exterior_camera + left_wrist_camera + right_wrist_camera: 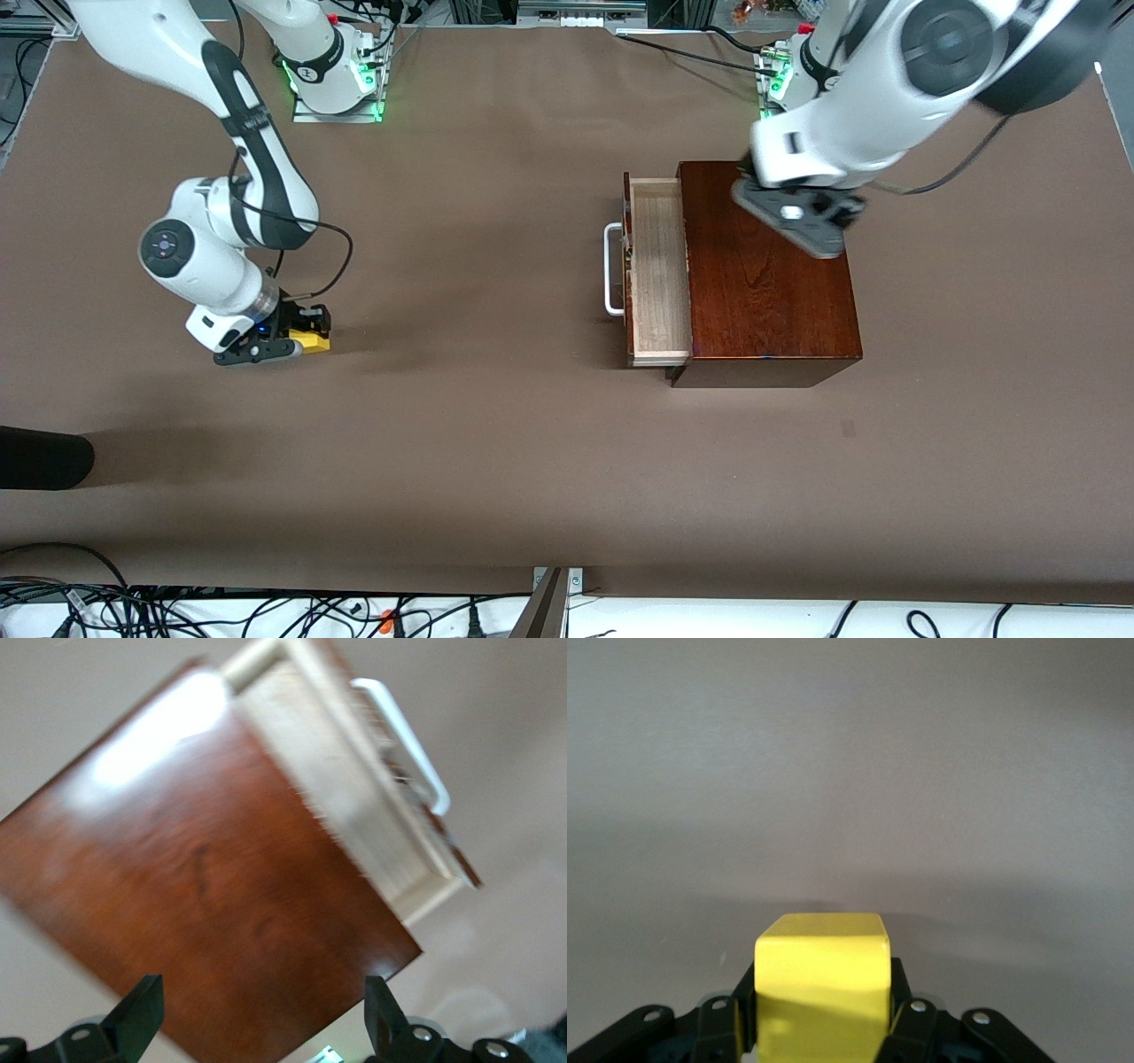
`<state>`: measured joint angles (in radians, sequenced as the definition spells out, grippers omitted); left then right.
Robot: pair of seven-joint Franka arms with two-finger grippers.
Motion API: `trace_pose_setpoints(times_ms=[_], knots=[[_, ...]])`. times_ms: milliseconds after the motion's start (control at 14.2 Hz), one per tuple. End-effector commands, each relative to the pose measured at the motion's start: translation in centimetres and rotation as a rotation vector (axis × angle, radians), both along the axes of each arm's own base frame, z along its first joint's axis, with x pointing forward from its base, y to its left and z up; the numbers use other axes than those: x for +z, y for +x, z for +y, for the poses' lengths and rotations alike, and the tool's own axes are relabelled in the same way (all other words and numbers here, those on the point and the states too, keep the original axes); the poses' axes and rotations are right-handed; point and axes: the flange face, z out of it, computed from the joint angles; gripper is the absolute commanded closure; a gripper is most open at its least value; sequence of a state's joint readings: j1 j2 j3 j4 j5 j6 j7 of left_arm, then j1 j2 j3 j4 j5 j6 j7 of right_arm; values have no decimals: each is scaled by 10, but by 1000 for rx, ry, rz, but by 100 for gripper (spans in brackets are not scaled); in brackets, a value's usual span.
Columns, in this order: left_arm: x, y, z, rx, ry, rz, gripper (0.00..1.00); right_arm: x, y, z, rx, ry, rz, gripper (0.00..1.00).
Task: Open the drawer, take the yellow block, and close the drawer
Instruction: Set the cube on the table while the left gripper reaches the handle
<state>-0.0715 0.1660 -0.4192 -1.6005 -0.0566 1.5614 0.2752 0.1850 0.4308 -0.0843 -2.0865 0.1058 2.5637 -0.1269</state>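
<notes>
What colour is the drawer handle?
White; the handle on the open drawer shows best in the front view.

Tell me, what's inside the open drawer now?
The drawer shows only its bare pale wood floor; the part under the box top is hidden. The yellow block is out, gripped by the right gripper. The left gripper hangs open over the box.
</notes>
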Motion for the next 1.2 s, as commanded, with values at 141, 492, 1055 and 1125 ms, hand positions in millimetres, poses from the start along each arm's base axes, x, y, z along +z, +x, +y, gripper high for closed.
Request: trace_pose_setpoints(times_ms=[141,492,1055,1125], knots=[[-53,1,-91,-310,-177,-6,0,-28,-10,-1,-33,-9,-4,88],[-105,-14,-161,-561,-176,-126,0,-9,-4,-4,-18,-6,-42,0],[-176,-23,-207,-792,-155,-211,0,179,-12,-6,23,40,21,0],[-183,-24,-210,-799,-158,-212,0,205,-12,-4,28,43,47,0]])
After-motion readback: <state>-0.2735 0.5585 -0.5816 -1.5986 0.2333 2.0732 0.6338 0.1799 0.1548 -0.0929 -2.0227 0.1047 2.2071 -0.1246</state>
